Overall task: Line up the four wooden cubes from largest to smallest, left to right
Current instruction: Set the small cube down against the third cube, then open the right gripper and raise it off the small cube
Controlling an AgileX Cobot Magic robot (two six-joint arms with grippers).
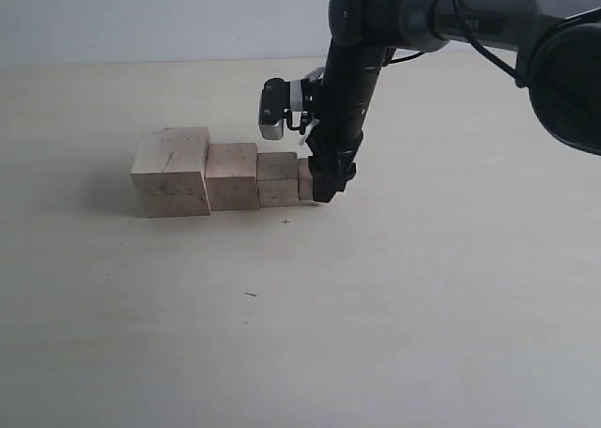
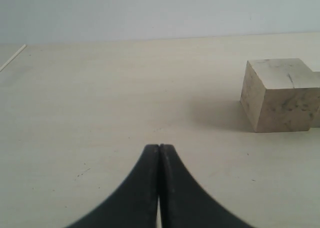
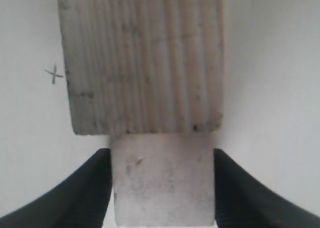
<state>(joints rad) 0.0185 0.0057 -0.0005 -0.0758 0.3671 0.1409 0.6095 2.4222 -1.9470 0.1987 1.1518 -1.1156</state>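
Observation:
The four wooden cubes stand in a touching row on the table, shrinking from left to right. The largest cube is at the left end, followed by the second cube, the third cube and the smallest cube. My right gripper reaches down at the row's right end and hides part of the smallest cube. In the right wrist view the right gripper is half open around the smallest cube, which presses against the third cube. My left gripper is shut and empty, some way from the largest cube.
A small pencil cross marks the table just in front of the third cube, and it also shows in the right wrist view as a pencil cross. Nearer the front lies a short dark mark. The right arm comes in from the upper right.

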